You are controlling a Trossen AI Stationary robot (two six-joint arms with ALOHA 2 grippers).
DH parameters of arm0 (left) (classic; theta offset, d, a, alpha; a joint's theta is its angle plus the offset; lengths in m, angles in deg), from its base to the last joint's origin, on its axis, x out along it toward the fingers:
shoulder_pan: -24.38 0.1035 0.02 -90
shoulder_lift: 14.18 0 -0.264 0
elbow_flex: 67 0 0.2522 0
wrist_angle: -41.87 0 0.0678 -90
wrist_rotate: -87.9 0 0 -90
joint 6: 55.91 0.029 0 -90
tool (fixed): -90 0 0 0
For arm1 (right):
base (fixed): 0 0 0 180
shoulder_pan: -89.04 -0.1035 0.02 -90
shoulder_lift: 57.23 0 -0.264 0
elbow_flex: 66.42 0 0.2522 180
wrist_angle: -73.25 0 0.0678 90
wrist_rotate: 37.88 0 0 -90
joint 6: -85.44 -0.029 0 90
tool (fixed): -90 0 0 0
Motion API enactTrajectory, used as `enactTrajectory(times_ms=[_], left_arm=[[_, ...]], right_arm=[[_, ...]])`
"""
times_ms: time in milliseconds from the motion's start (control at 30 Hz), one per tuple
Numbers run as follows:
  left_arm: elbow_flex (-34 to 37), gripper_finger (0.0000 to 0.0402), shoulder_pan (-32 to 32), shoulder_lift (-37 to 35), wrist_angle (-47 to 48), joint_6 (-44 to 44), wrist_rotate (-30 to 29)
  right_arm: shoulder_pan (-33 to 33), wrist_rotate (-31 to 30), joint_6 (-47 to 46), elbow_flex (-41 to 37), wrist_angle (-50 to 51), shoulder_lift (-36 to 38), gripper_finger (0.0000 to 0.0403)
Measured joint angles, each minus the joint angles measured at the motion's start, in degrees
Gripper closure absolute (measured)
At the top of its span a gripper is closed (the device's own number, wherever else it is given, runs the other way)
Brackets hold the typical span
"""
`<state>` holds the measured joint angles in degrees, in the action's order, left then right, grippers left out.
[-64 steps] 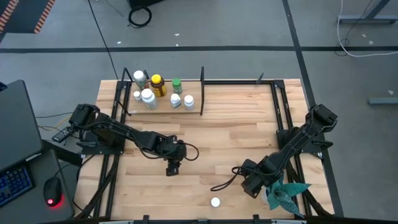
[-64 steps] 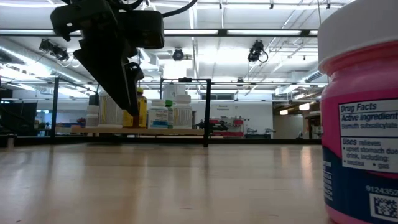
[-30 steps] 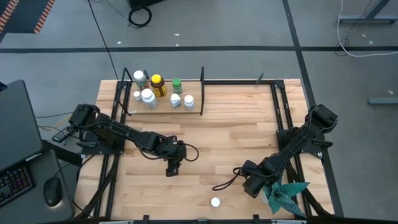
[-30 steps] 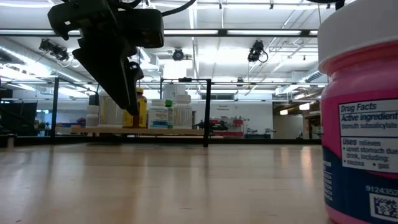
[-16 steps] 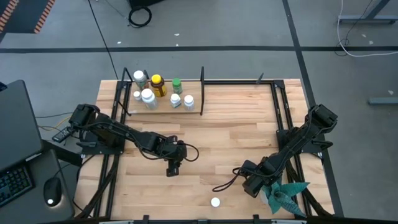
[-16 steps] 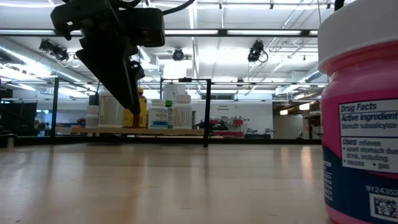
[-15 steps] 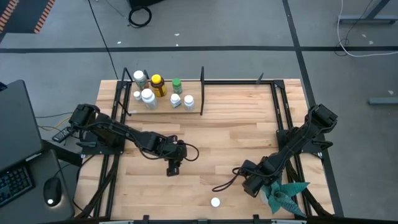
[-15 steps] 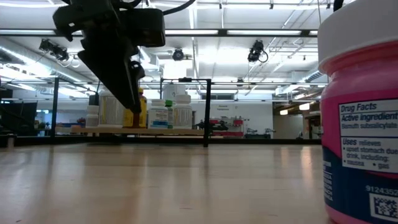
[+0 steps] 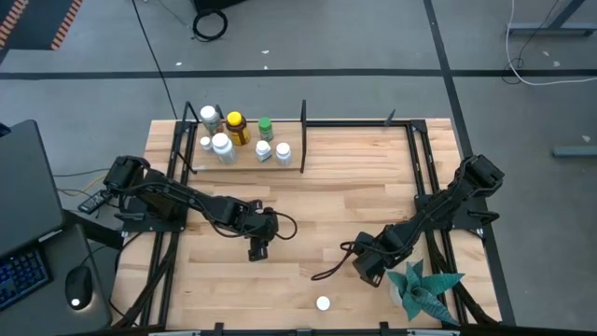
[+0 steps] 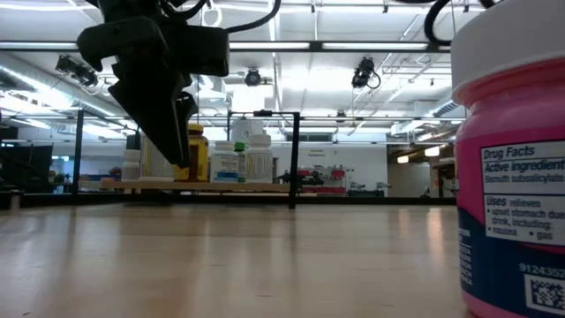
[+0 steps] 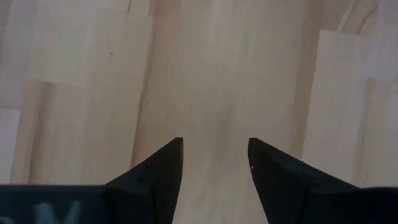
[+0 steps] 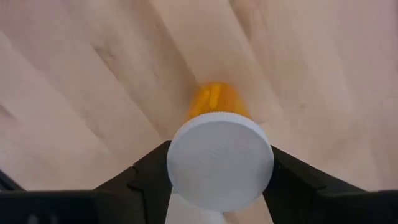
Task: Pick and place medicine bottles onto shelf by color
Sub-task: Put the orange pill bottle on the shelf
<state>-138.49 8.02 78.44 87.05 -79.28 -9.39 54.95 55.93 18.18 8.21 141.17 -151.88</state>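
Overhead, hidden — right fingers (image 12: pixel 219 180) clamped around an orange white-capped bottle (image 12: pixel 219 158); left fingers (image 11: pixel 212 163) apart, empty.

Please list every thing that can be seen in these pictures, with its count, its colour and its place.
shelf: one, light wood with black posts, far left part of the table.
bottles on the shelf: seven; five white-capped, one amber with yellow cap, one green-capped.
pink bottle: one, white cap, near edge of the table.
orange bottle: one, white cap, between the right gripper's fingers.
spiky plant: one, teal, near right corner.
table: one, light wood.
left gripper: dark, open, empty, over the table's middle.
right gripper: dark, closed on the orange bottle.
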Motion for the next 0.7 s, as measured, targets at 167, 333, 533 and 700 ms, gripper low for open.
enactTrajectory(times_ms=[167,333,533,700], left_arm=[[0.0,0.0216,0.1,0.0,1.7,1.0,0.0],[0.0,0.0221,0.3,0.0,5.8,2.0,-0.5],[0.0,0.0222,0.8,0.0,9.9,1.7,-0.7],[0.0,0.0227,0.8,-0.2,12.7,1.7,-0.7]], right_arm=[[3.3,-2.1,4.5,0.0,0.0,0.0,0.0189],[8.4,-2.8,11.3,0.0,-0.9,0.0,0.0183],[15.7,-3.8,21.9,2.3,-2.5,0.0,0.0192],[20.7,-7.5,30.9,9.0,1.6,0.0,0.0185]])
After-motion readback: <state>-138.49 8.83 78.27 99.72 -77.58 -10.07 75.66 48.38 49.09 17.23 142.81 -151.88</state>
